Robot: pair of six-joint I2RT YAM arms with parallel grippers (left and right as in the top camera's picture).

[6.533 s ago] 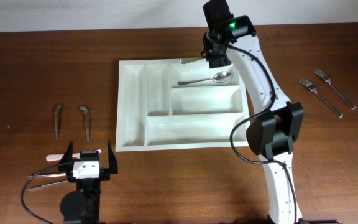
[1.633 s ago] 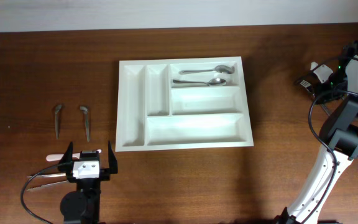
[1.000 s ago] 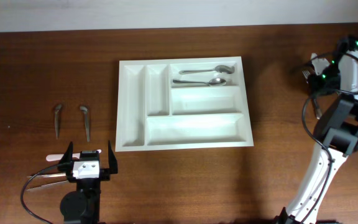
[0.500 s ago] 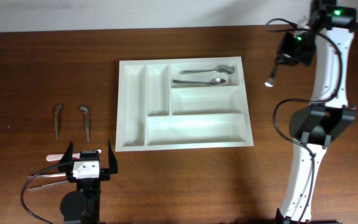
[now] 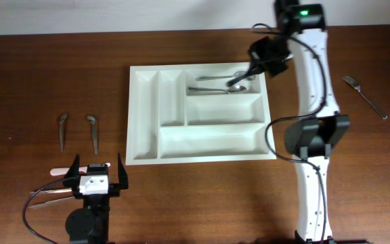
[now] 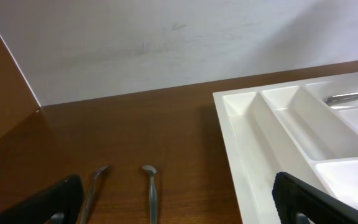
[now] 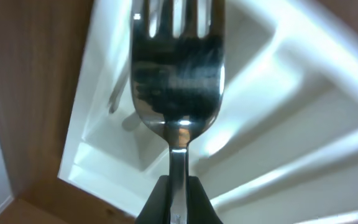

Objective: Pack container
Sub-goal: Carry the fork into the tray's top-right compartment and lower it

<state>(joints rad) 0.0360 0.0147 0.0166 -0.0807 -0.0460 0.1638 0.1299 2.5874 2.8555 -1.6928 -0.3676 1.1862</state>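
The white five-compartment container (image 5: 147, 115) lies in the middle of the table, with two spoons (image 5: 217, 89) in its top crosswise compartment. My right gripper (image 5: 250, 69) is shut on a fork (image 5: 237, 80) and holds it above that compartment's right end. In the right wrist view the fork (image 7: 178, 74) stands up from the shut jaws (image 7: 178, 198) over the container (image 7: 98, 118). My left gripper (image 5: 99, 173) is open and empty near the front left edge. Its view shows the container's left end (image 6: 247, 149).
One fork (image 5: 364, 97) lies on the table at the far right. Two small metal utensils (image 5: 62, 130) (image 5: 92, 133) lie left of the container, also in the left wrist view (image 6: 150, 193). A pink-handled item and metal utensils (image 5: 54, 194) lie by the left arm's base.
My right arm swung to the two forks at the far right, took one, and carried it back left over the container. One fork remains there. The left arm has not moved.
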